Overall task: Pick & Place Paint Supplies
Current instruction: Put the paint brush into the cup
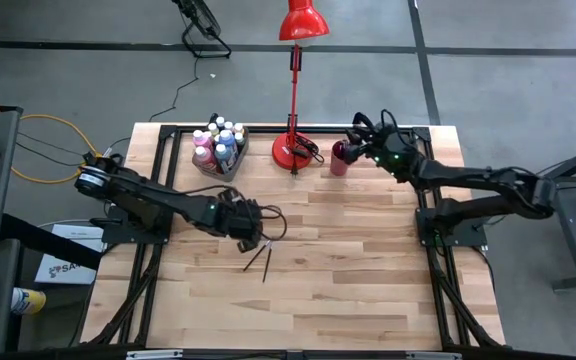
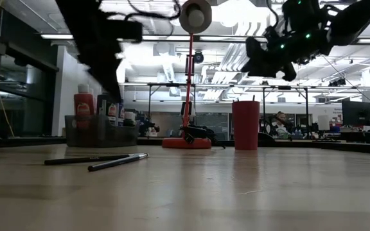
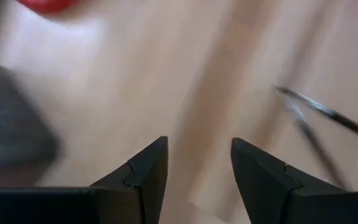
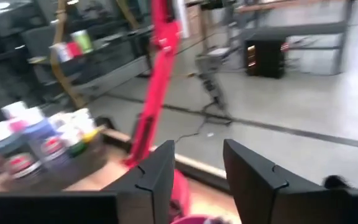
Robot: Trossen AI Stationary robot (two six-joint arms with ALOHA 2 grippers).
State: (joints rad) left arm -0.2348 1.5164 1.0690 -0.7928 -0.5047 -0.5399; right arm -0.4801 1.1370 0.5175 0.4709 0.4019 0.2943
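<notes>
Right fingers apart above cup

No lettering on the bottle labels is legible.

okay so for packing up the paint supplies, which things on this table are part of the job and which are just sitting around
Part of the job:
- paint bottles, standing in the grey bin
- two paintbrushes lying loose on the wood
- left gripper, open above the brushes
- right gripper, over the dark red cup

Just sitting around:
- red desk lamp
</notes>
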